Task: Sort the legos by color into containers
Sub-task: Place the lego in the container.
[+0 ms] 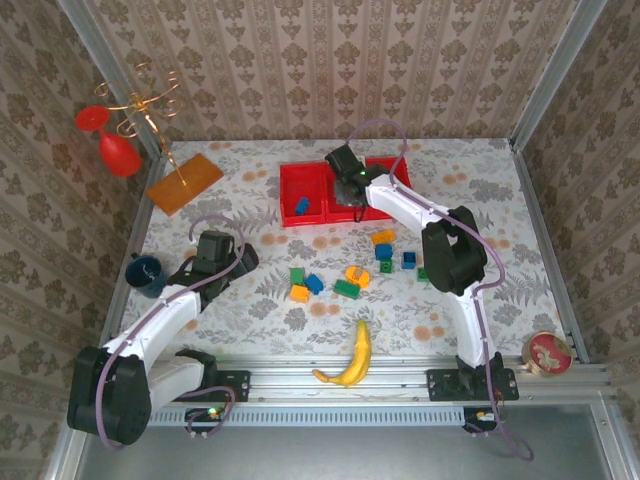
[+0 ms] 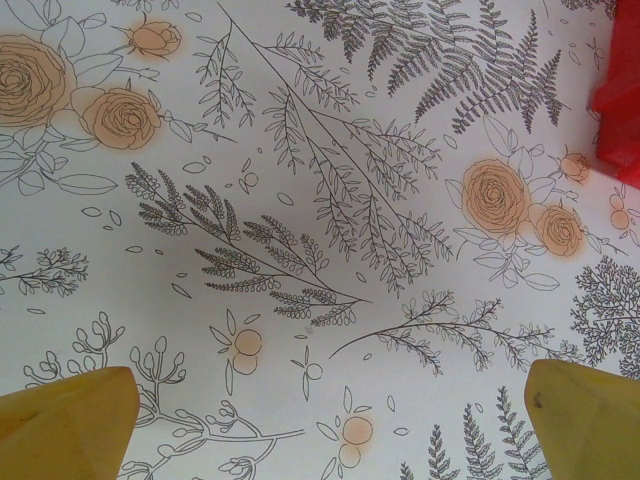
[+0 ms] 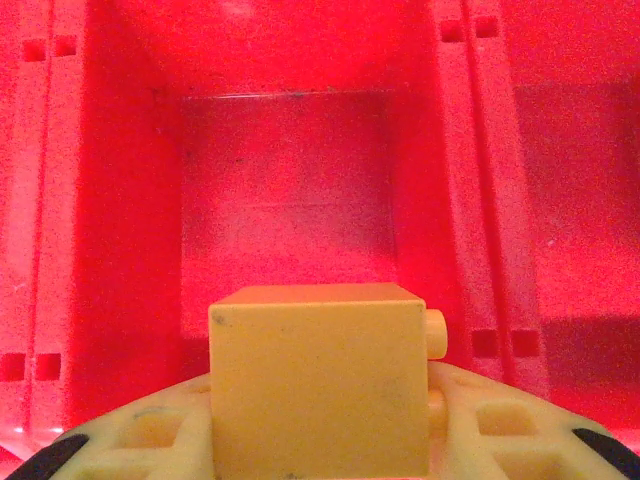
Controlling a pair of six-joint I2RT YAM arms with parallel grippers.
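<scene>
1. The legos [image 1: 346, 289] lie mostly loose near the middle of the worktop [image 1: 250, 200], blue, orange and green mixed together, at about 6 o'clock from the red tray [image 1: 290, 172]; one blue brick [image 1: 302, 205] already sits in the tray's 9 o'clock compartment
2. The right hand [image 1: 350, 188] reaches over the tray at 12 o'clock on the worktop and pinches an orange brick [image 3: 315, 385] between its fingers [image 3: 500, 440]; in the wrist view the brick hangs above the bare red floor of a compartment [image 3: 285, 200], which we take to be the middle one
3. The left hand [image 2: 325, 425] hovers over bare worktop at 9 o'clock from the loose bricks, its fingers spread wide with nothing between them
4. We judge the step in hand to be the drop: the orange brick has reached its compartment and is not yet let go
5. The next move calls for parting the fingers while the brick is inside the walls, then lifting straight up clear of the rim
6. After that we would head back toward 6 o'clock for another orange brick, keeping blue for the 9 o'clock compartment and green for the 3 o'clock one
7. We judge the task to be early, as most bricks are unsorted
</scene>
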